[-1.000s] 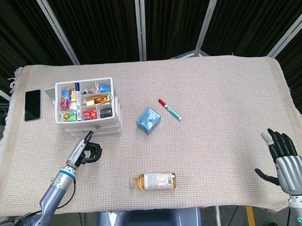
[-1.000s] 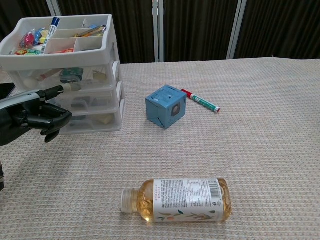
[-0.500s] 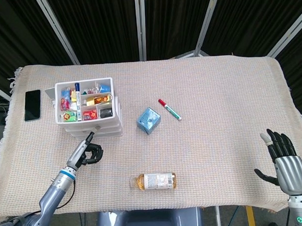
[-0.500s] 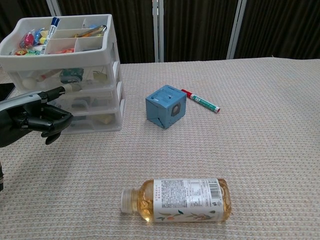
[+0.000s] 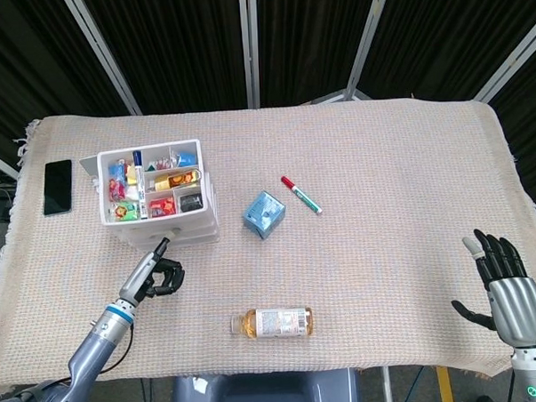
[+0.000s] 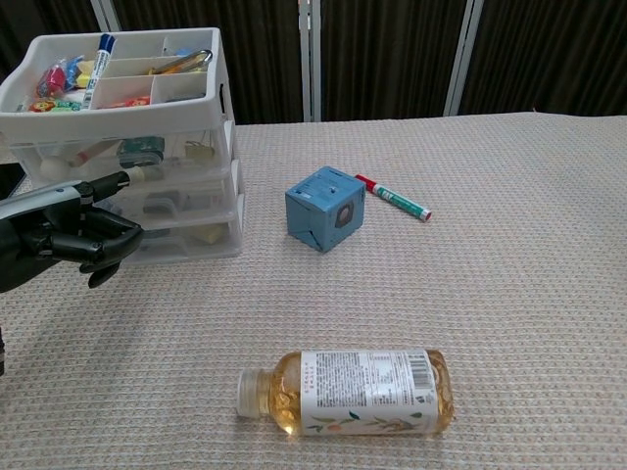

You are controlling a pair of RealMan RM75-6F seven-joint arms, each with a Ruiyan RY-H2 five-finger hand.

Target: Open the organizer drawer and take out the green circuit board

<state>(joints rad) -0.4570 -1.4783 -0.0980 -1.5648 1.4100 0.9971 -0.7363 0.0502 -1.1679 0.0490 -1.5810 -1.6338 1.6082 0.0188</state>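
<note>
The white organizer (image 5: 155,220) stands at the table's left, its top tray full of small items and its translucent drawers (image 6: 186,186) all closed. A teal-green item (image 6: 143,148) shows dimly through the upper drawer; I cannot tell if it is the circuit board. My left hand (image 5: 161,277) hovers just in front of the drawers, fingers curled, one finger (image 6: 103,183) stretched toward the upper drawer's front. It holds nothing. My right hand (image 5: 506,285) hovers open at the table's near right edge.
A blue cube (image 6: 325,209) and a red-and-green marker (image 6: 394,198) lie right of the organizer. A bottle of amber liquid (image 6: 358,392) lies on its side near the front edge. A black phone (image 5: 57,186) lies left of the organizer.
The organizer has shifted and turned slightly on the cloth. My left hand has drawn back a little toward the front edge. The right hand has not moved.
</note>
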